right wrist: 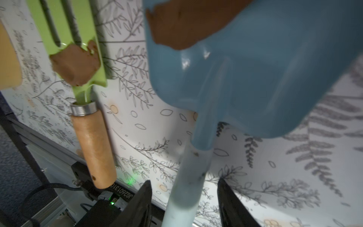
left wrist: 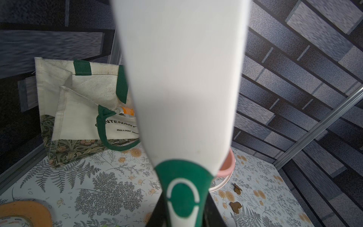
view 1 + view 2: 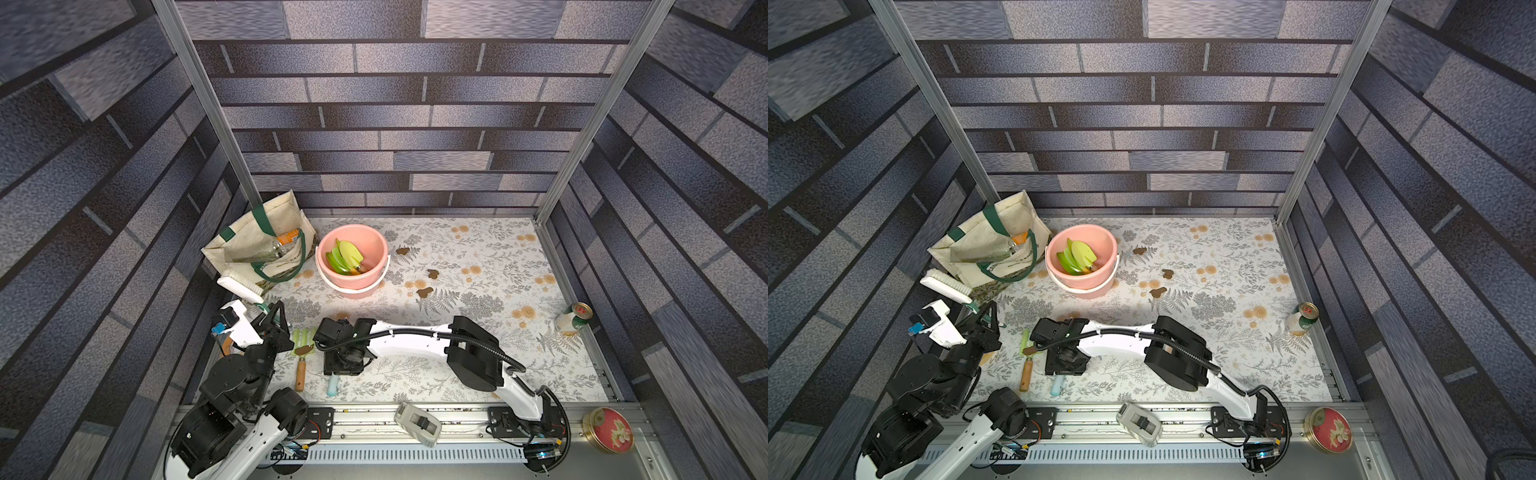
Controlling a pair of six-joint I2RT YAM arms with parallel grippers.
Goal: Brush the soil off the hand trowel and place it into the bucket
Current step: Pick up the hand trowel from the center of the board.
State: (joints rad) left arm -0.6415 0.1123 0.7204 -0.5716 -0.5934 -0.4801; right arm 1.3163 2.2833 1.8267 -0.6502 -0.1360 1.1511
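Okay, your left gripper (image 2: 184, 220) is clamped tight on the brush (image 2: 180, 78). Your right gripper (image 1: 184, 204) sits half open, jaws either side of the blue trowel (image 1: 255, 78) handle

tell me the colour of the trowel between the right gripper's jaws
The trowel is light blue, blade and handle; clearest in the right wrist view.

"NTENARY" and "WILLIAM MOR", both cut off, are printed on the tote bag (image 2: 78, 118), left of frame. "JG2601310" is seen upside down on a sticker (image 1: 121, 193), lower left.
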